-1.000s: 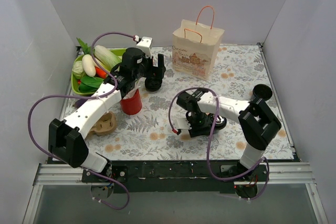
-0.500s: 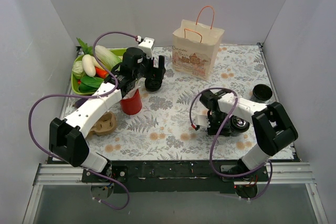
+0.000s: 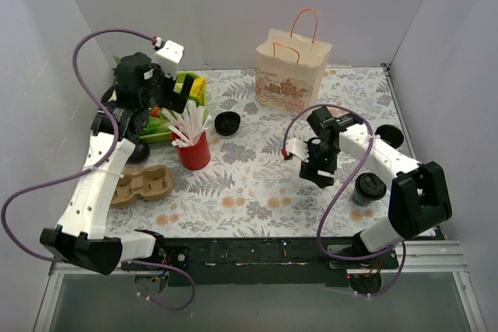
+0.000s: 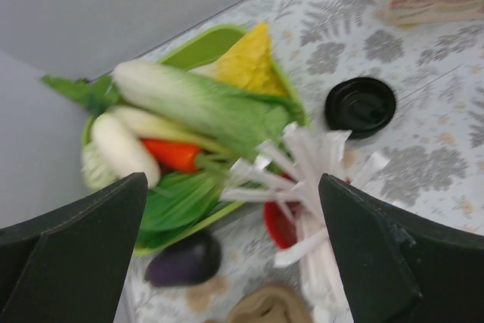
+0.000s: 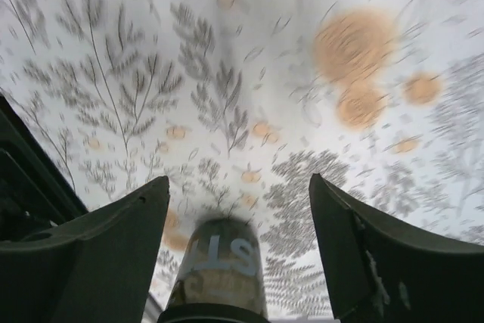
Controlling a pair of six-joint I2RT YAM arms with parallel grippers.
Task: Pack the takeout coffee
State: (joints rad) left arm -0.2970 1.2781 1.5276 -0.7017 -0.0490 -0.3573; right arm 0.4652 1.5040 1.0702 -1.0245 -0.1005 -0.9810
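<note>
The takeout coffee (image 3: 369, 186) stands lidded on the desk (image 3: 257, 188), near right, close to the right fingers (image 5: 98, 247) — apart, empty. The left fingers (image 4: 76, 240) gape wide, far left, above the green vegetable tray (image 4: 189, 51).

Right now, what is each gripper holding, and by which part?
Nothing. The left gripper and right gripper both gape open; the small black lidded disposable cup stands on the table, apart from both.

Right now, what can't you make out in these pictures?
- Top view: the left arm covers most of the vegetable basket.
- Top view: the right arm hides part of the dark cup.
- Top view: the paper bag hides its inside with its own walls.
- Right wrist view: motion blur; a lettered dark cylinder is cut by the bottom edge.
</note>
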